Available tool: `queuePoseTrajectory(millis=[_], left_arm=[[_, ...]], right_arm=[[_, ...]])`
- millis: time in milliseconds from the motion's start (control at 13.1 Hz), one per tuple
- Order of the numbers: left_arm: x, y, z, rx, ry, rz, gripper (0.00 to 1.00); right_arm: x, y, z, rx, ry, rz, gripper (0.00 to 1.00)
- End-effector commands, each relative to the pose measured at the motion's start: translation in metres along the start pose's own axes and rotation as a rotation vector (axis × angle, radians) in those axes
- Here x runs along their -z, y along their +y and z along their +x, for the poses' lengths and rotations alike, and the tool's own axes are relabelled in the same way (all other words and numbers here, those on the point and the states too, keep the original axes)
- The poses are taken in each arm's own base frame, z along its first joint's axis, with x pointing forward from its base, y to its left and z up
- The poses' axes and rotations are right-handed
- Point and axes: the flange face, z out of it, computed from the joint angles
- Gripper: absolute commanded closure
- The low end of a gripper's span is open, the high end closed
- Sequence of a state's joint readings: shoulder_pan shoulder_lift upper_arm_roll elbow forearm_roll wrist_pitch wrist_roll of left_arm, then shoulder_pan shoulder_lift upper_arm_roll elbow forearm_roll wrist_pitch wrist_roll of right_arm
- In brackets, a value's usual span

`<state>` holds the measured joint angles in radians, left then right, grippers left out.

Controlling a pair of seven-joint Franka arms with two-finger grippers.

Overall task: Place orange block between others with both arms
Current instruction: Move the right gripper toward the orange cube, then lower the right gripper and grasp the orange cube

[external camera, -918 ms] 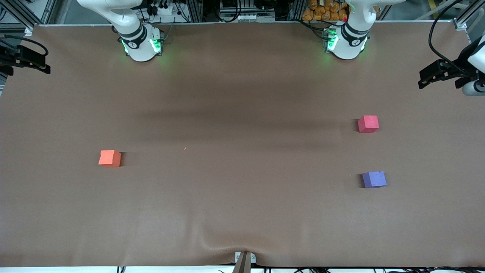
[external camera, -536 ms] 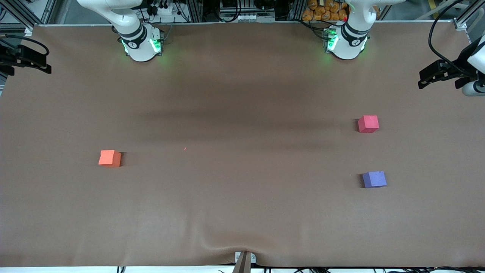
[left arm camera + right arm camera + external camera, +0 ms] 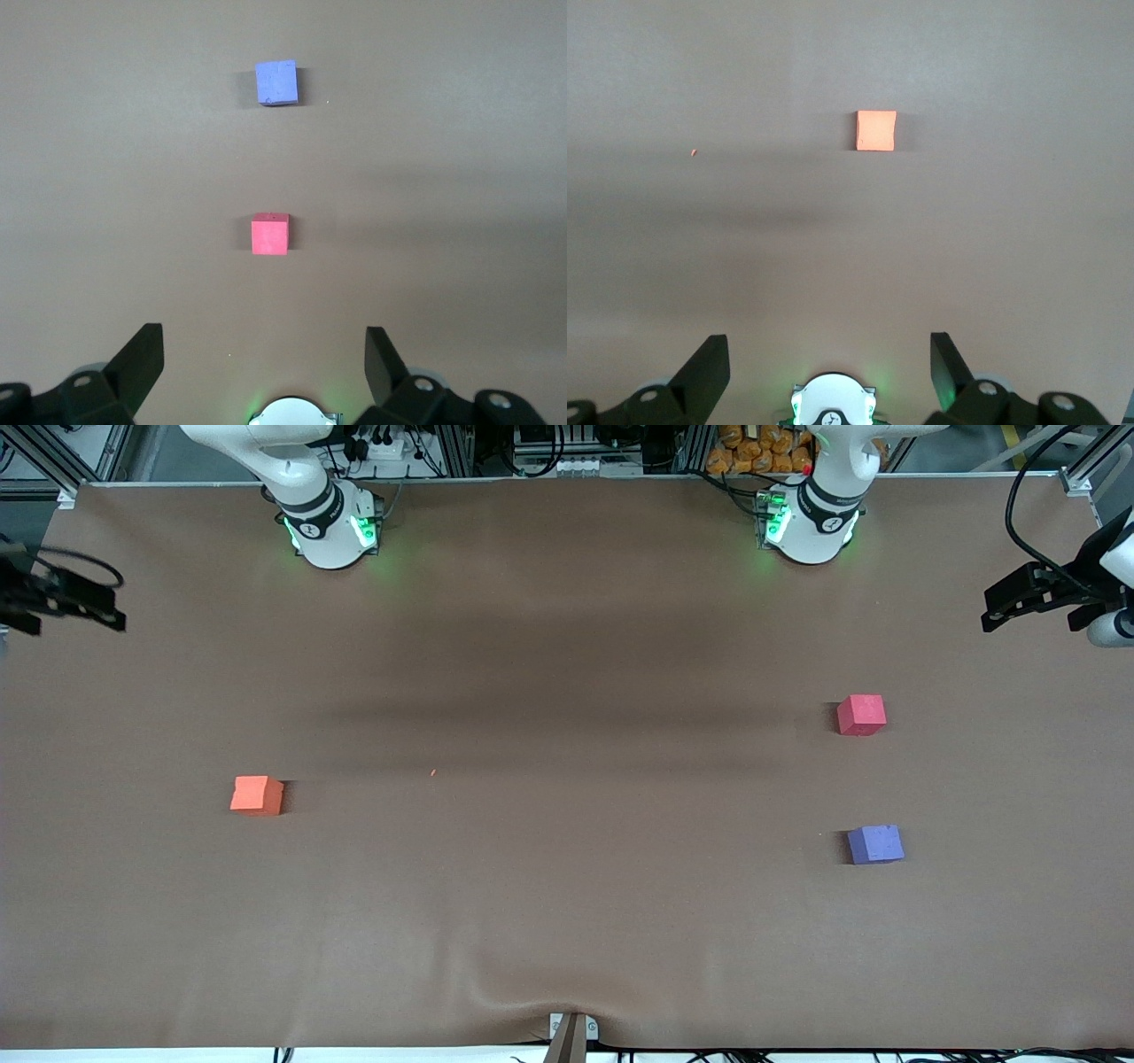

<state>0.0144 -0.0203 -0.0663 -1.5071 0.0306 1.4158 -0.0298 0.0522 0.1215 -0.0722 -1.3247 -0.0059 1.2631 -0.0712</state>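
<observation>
While the orange block [image 3: 257, 794] sits alone toward the right arm's end, both grippers, right gripper [image 3: 829, 350] and left gripper [image 3: 264, 350], hang wide open, empty. I'd fear a handover fumble, or nudging the pink-red cube [image 3: 861, 715] or purple-blue cube [image 3: 875, 844].

The edges of the front view are cutting off my black two-finger left gripper [image 3: 1032, 598] and my black right gripper [image 3: 66, 598]. A tiny orange speck [image 3: 433, 772] on the brown table cloth [image 3: 567, 921] is staying too small for me to identify.
</observation>
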Motion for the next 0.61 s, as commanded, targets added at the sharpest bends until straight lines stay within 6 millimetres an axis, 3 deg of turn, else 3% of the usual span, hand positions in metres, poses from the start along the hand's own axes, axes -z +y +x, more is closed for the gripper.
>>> queuePoseTrajectory(millis=[0,230,536], left_arm=[[-0.002,-0.001,0.004,-0.004,-0.006,-0.002,0.0],[-0.007,0.0,0.006,-0.005,-0.001,-0.004,0.0],[-0.013,0.0,0.006,-0.004,-0.009,-0.005,0.0]], right_arm=[[-0.042,0.004,0.031,-0.018,-0.016,0.01,0.0],[-0.108,0.006,0.079,-0.017,-0.002,0.005,0.0],[-0.219,0.03,0.105,-0.051,-0.005,0.008,0.0]])
